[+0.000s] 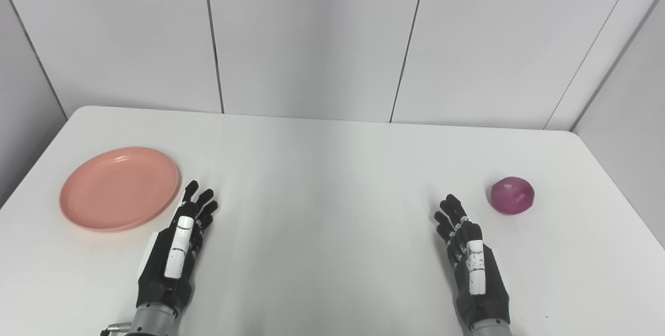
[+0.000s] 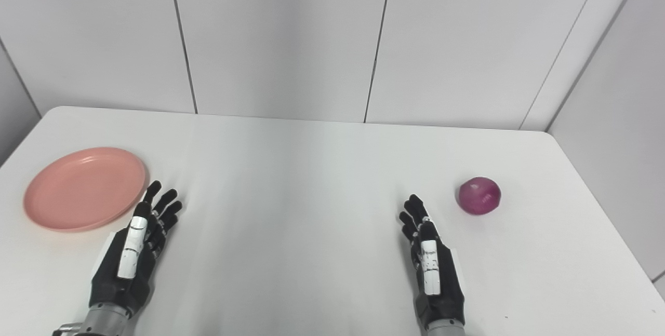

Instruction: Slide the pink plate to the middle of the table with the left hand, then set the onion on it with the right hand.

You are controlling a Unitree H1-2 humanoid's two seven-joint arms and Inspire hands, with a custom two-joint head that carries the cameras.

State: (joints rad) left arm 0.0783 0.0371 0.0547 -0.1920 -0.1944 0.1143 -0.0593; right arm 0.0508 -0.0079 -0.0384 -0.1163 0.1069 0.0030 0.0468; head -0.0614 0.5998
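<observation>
A pink plate [image 1: 119,188] lies empty on the left side of the white table [image 1: 322,190]. A purple-red onion [image 1: 513,195] sits on the right side of the table. My left hand [image 1: 179,245] is open, fingers stretched out, just right of the plate's near edge and apart from it. My right hand [image 1: 467,255] is open, fingers stretched out, a little left of and nearer than the onion, not touching it. Both hands hold nothing.
White wall panels [image 1: 311,40] stand right behind the table's far edge. The table's left and right edges run close to the plate and the onion. Bare tabletop lies between the two hands.
</observation>
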